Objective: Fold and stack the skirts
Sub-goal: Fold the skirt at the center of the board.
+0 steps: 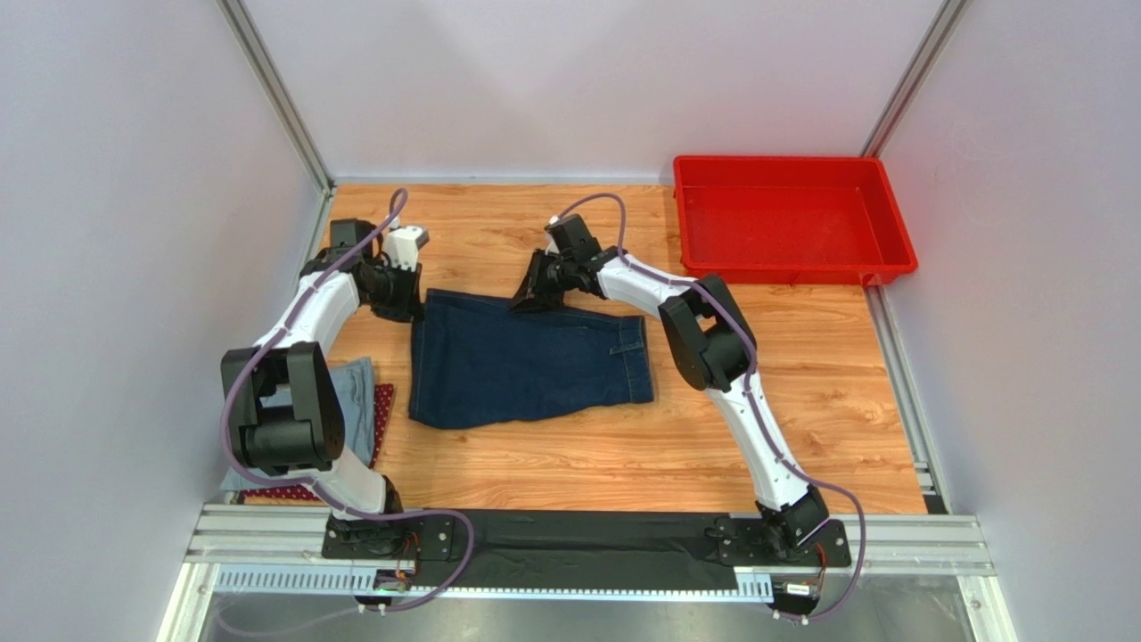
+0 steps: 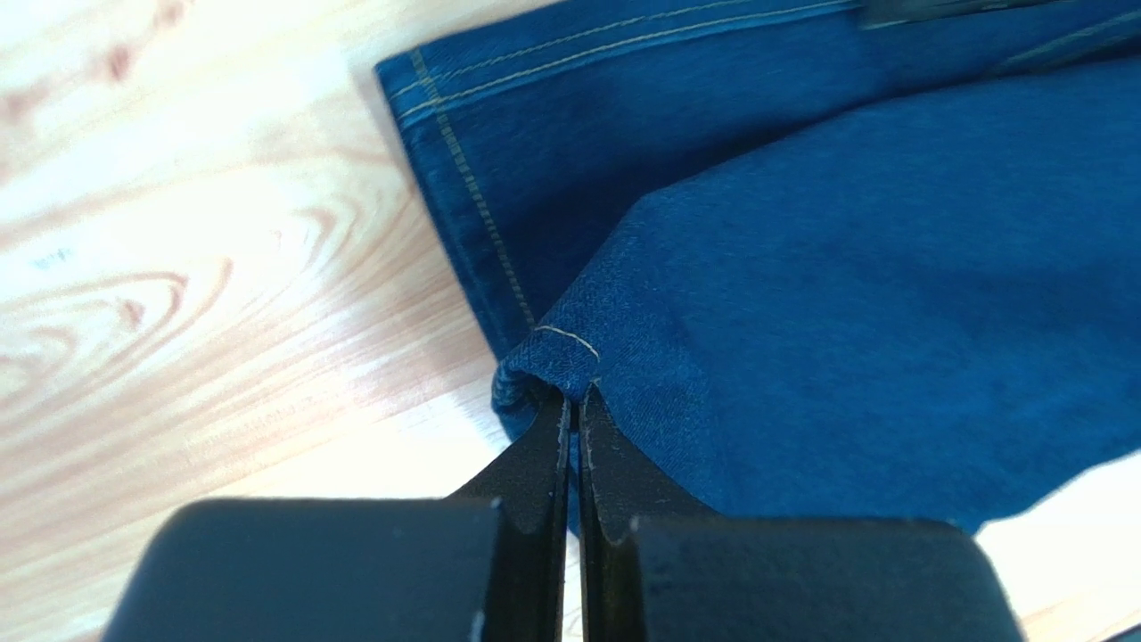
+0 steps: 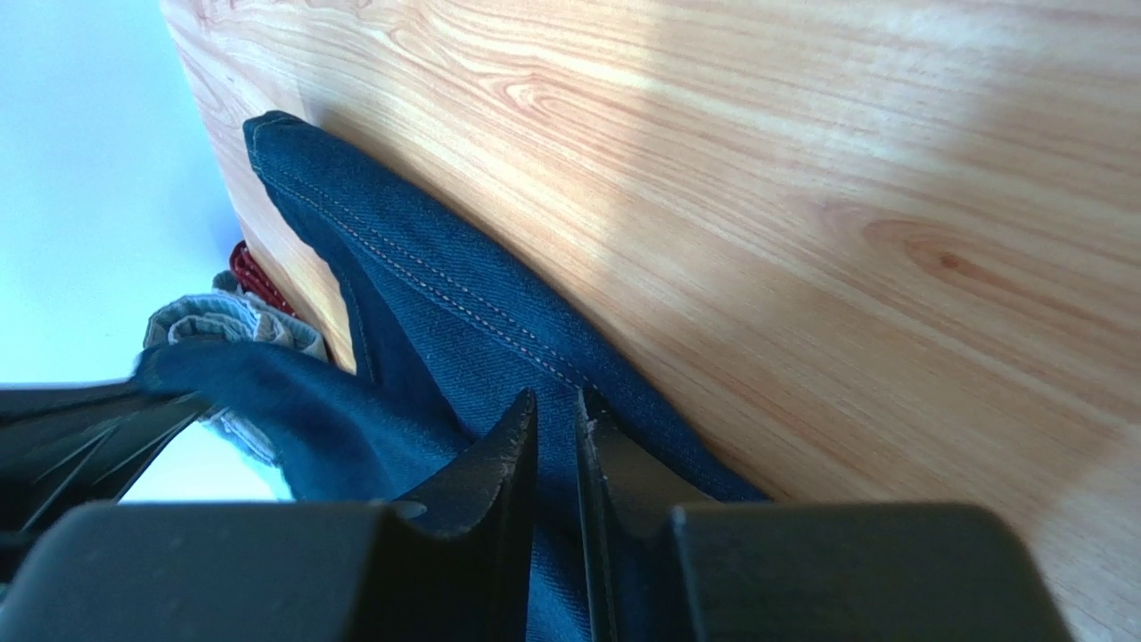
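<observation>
Left end effector (image 2: 576,395): shut, both fingers (image 2: 536,462) pressed flat together on a small pinch of dark cloth, right at the stitched corner of the navy denim skirt (image 2: 871,268). Corner gathered into a little peak over the counter (image 2: 201,268), a short line of yellow seam thread just past the tips. Right end effector (image 3: 556,408): closed down to a narrow slit, dark denim filling that slit, so gripping the same garment along its far edge. From overhead, both grips on the far side of the cloth, the left one at the far left corner, the right one further along toward the middle of that edge, near each other but apart. Rest of the navy denim skirt spread flat across the middle of the wooden counter, roughly rectangular, a small tab or loop showing near its right end. Near left, partly hidden under the left arm's elbow: light blue-grey denim skirt (image 1: 355,391) lying on top of the dark red dotted skirt (image 1: 385,408), red cloth showing past its right side and its near edge. Both just beside the left edge of the navy denim skirt, well apart from either grip. Red plastic tray (image 1: 790,221) in the far right corner of the counter, apart from all the cloth.
</observation>
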